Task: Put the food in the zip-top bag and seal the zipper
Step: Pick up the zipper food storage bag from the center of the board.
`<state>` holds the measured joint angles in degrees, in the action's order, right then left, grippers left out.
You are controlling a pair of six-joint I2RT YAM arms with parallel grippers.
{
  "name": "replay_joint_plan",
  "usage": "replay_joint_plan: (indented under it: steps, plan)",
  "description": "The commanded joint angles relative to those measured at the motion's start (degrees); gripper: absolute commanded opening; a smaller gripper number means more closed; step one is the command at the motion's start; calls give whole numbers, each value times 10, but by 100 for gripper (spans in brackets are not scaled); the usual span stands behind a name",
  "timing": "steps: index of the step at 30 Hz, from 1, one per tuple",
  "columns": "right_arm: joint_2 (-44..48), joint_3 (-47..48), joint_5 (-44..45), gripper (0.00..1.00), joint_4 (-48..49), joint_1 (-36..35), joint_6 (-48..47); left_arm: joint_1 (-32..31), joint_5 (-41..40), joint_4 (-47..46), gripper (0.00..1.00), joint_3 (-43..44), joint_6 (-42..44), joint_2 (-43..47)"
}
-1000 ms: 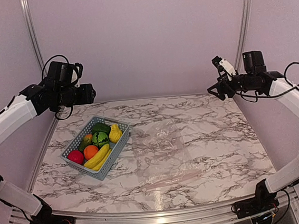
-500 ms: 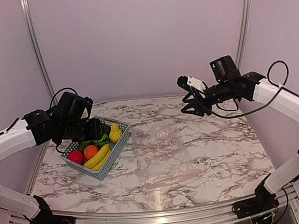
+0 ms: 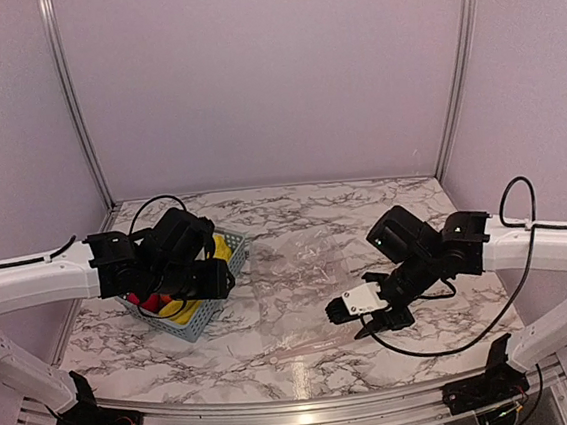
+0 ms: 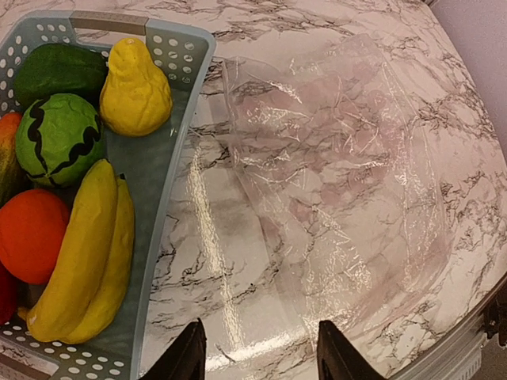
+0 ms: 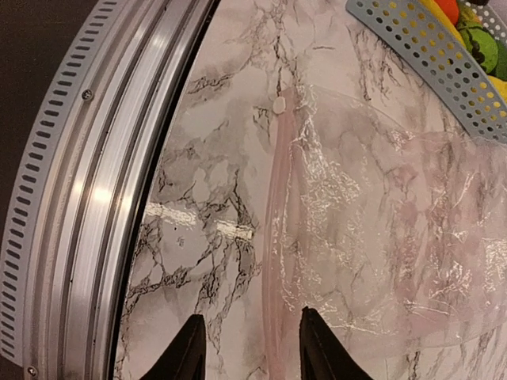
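Your marble-veined table (image 3: 414, 210) sat inside pale lilac walls (image 3: 270, 73) — the zip-top bag (image 4: 341, 198) lay flat, clear, crinkled; left gripper (image 4: 257, 350) and right gripper (image 5: 249, 344) hung parted, empty.

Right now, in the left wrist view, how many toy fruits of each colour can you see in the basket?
Yellow: 2, pear, banana bunch
Green: 2, striped melon, dark green piece
Orange: 2, round orange, orange piece cut by the frame edge
Red: 1, apple, only a sliver showing
Total: 7
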<state>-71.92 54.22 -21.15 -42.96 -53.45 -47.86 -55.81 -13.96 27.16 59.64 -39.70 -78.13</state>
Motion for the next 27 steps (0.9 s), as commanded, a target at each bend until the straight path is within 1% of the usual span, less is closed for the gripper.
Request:
replay_joint_plan:
  steps: [1, 2, 5, 9, 13, 17, 18, 21, 22, 24, 27]
  plan:
    - [-24, -16, 77, 38, 58, -24, 0, -3, 2, -29, 50, 24, -30, -13]
    - [-32, -21, 94, 39, 70, -27, 0, -3, 1, -32, 51, 24, -35, -12]
    - [-55, -28, 134, 52, 109, -33, 7, -3, -1, -42, 52, 19, -51, -8]
    - [-81, -32, 156, 63, 139, -38, 6, -3, -17, -70, 53, -5, -74, 10]
    - [-103, -48, 152, 63, 156, -41, -11, -3, -34, -92, 54, -13, -85, 14]
    - [-122, -59, 144, 56, 168, -44, -27, -3, -40, -86, 54, 8, -76, 6]
    - [-132, -64, 143, 51, 176, -44, -33, -3, -48, -83, 55, 12, -72, 6]
    - [-143, -66, 138, 43, 186, -45, -42, -3, -55, -83, 55, 14, -68, 10]
    - [-145, -64, 136, 36, 188, -45, -43, -3, -56, -83, 55, 15, -66, 10]
    - [-146, -62, 144, 26, 197, -45, -39, -3, -57, -82, 55, 19, -64, 7]
    - [-142, -62, 162, 15, 210, -44, -26, -2, -55, -80, 56, 33, -57, -3]
